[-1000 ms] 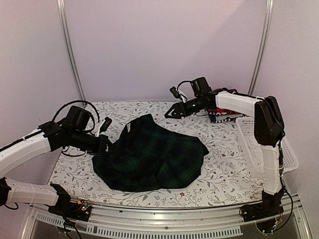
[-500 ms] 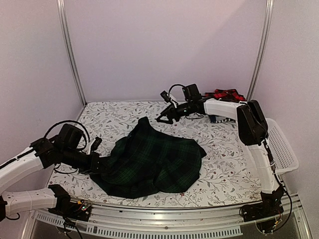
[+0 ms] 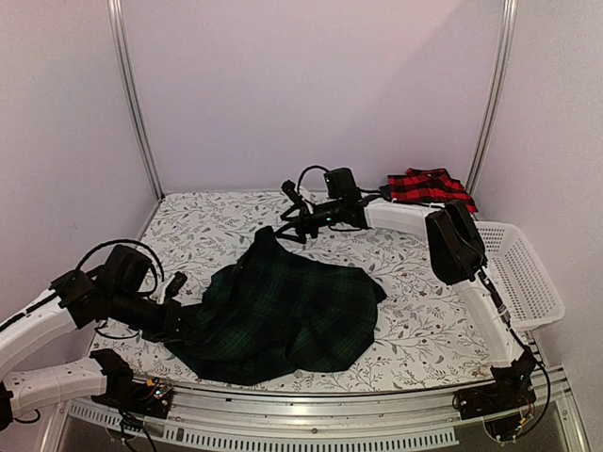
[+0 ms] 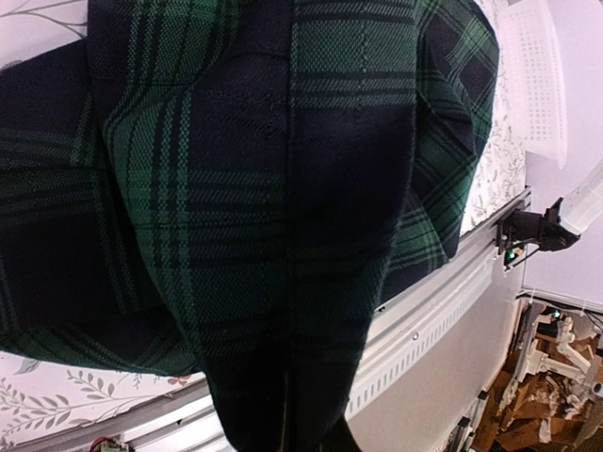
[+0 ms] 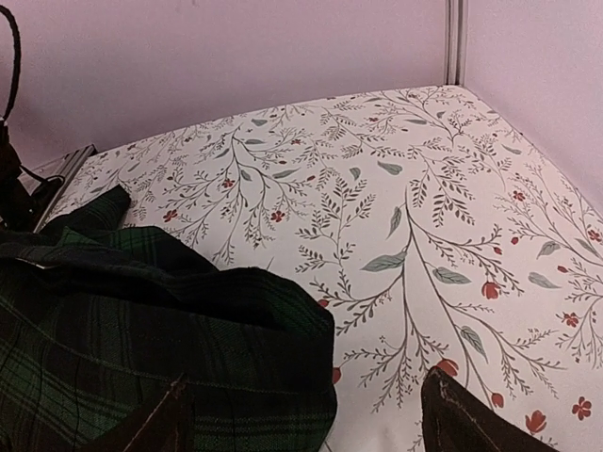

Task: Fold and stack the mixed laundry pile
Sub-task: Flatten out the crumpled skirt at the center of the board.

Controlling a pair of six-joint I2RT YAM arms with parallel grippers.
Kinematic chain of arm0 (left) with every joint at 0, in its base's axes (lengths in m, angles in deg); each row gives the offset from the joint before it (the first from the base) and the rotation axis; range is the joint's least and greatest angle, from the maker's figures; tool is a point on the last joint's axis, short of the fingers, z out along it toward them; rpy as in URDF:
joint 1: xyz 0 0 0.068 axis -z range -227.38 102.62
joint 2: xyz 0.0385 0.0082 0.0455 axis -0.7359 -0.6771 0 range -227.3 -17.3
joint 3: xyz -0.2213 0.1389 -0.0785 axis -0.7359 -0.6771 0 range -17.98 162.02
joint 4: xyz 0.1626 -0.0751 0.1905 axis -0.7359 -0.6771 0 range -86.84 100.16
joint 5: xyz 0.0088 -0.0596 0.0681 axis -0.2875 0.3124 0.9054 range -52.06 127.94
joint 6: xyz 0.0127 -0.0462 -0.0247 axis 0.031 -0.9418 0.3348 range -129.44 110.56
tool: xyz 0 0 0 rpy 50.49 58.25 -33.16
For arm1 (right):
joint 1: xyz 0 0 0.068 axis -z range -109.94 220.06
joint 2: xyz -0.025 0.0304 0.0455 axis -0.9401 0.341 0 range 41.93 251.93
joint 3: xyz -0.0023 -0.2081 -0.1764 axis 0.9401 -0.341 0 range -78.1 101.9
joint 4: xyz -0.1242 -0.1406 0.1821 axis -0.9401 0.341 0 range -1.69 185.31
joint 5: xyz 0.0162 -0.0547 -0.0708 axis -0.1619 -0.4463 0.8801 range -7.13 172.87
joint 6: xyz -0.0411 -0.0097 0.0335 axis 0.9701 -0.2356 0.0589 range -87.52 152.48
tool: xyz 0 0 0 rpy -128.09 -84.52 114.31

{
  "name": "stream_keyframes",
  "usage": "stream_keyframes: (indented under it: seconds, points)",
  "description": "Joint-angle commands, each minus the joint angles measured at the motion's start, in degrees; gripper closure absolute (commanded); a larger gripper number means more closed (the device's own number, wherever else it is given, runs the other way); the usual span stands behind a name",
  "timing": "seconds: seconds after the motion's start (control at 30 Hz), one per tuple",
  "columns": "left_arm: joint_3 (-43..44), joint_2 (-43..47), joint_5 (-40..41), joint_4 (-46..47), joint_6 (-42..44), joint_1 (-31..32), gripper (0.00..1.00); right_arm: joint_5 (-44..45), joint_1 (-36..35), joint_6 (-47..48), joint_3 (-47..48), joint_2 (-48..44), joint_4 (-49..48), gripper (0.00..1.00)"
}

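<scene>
The dark green-navy plaid garment (image 3: 287,315) lies crumpled across the middle of the floral table cloth (image 3: 203,226). My left gripper (image 3: 185,325) is at its near-left edge, shut on the cloth. In the left wrist view the plaid garment (image 4: 283,188) fills the frame and hides the fingers. My right gripper (image 3: 285,232) hovers at the garment's far corner, open. In the right wrist view that corner (image 5: 217,311) lies between the spread fingertips (image 5: 452,405) of the right gripper (image 5: 306,381). The red-and-black checked flannel shirt (image 3: 429,185) lies at the back right. A navy folded garment shows under its left edge.
A white lattice basket (image 3: 523,273) stands at the right edge of the table. The metal front rail (image 4: 443,301) runs along the near edge, just under the garment's hem. Upright frame posts (image 3: 132,104) stand at the back corners.
My left gripper pulled the plaid garment's edge toward the near left. My right arm swung left along the back to the garment's far corner, uncovering the red flannel shirt.
</scene>
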Motion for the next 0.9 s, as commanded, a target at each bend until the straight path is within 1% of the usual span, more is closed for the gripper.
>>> stream_keyframes:
  seconds: [0.0,0.07,0.27,0.33,0.43,0.5,0.6,0.73,0.87]
  points:
    - [0.9,0.55,-1.18,-3.56,0.72,0.52,1.0,1.2,-2.35,-1.62,3.12,3.52,-5.25,0.19]
    - [1.09,0.47,-1.5,-3.41,0.4,0.55,1.0,1.68,-2.63,-3.08,4.71,4.32,-6.86,0.19]
    - [2.15,1.29,-1.15,-3.32,0.23,0.61,1.0,1.18,-3.26,-6.74,7.66,6.78,-8.83,0.34]
    - [2.36,1.46,-0.99,-3.29,0.15,0.6,1.0,1.49,-3.51,-7.4,7.81,6.99,-8.74,0.35]
    - [2.73,1.5,-0.78,-3.31,0.2,0.6,1.0,2.03,-3.57,-7.76,7.88,7.0,-8.44,0.42]
    - [2.91,1.59,-0.7,-3.41,0.41,0.52,1.0,2.37,-3.57,-8.08,7.9,7.0,-7.9,0.41]
    - [3.0,1.75,-0.69,-3.37,0.56,0.57,1.0,3.89,-3.64,-8.42,7.82,6.88,-7.11,0.38]
    - [2.83,1.81,-1.33,-2.99,0.53,0.6,1.0,6.99,-4.05,-9.12,7.17,6.52,-4.89,0.37]
    - [2.36,2.94,-1.13,-3.11,0.71,0.66,1.0,5.79,-4.18,-15.41,7.67,7.31,-3.55,0.36]
